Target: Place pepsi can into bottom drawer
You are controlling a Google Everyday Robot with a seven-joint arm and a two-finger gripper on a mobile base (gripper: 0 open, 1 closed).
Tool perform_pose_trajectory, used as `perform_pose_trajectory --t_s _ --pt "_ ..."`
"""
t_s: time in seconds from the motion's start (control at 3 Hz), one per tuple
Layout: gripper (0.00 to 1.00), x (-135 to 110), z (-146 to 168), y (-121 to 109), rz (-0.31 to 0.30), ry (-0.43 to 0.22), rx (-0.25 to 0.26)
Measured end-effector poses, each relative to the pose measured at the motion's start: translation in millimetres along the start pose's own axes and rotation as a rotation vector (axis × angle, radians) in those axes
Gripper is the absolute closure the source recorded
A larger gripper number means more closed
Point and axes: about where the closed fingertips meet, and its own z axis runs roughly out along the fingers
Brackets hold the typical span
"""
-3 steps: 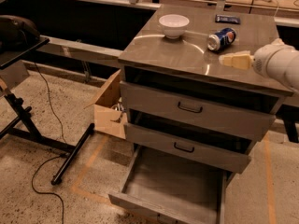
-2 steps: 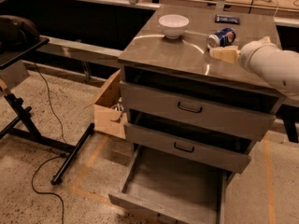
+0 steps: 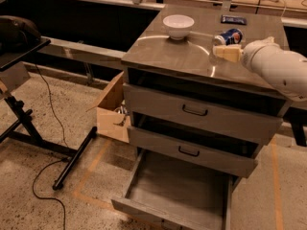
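Lying on its side on the cabinet top [image 3: 182, 56], the can [image 3: 229, 36] has its long axis running across the view, one silver end turned toward the left and slightly nearer the camera. It is blue with a patch of red and white. That fits a Pepsi logo, but no lettering can be read.

The gripper [image 3: 225, 52] sits just in front of the can, at about the same height, on a white arm [image 3: 276, 66] that reaches in from the view's right. The can therefore lies just beyond the gripper, away from the camera. Whether the two touch, I cannot tell. How far the gripper is open cannot be told either, but it has hold of nothing. The can appears to rest on the steel rather than hang from the tool.

The arm comes in roughly along the can's axis, not across it. The next move probably depends on squaring the gripper to the can's round side, since a glancing touch could set it rolling.

Left of the can stands a white bowl [image 3: 178, 25], well apart. Behind the can lies a flat dark packet [image 3: 233, 19], its print unreadable. Far below the can and nearer the camera, under two partly open drawers, the bottom drawer [image 3: 177, 188] stands pulled out with a bare grey floor — nothing has been placed in it yet. Down to the can's left, a cardboard box [image 3: 111, 113] sits on the floor against the cabinet.
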Motion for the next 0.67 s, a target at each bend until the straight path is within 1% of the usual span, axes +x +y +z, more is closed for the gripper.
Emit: perform_pose_trajectory --t_s 0.33,0.67 --pt "0.00 -3 10 11 0.044 -0.028 0.028" --pt "0.00 -3 23 19 0.069 -0.045 0.067"
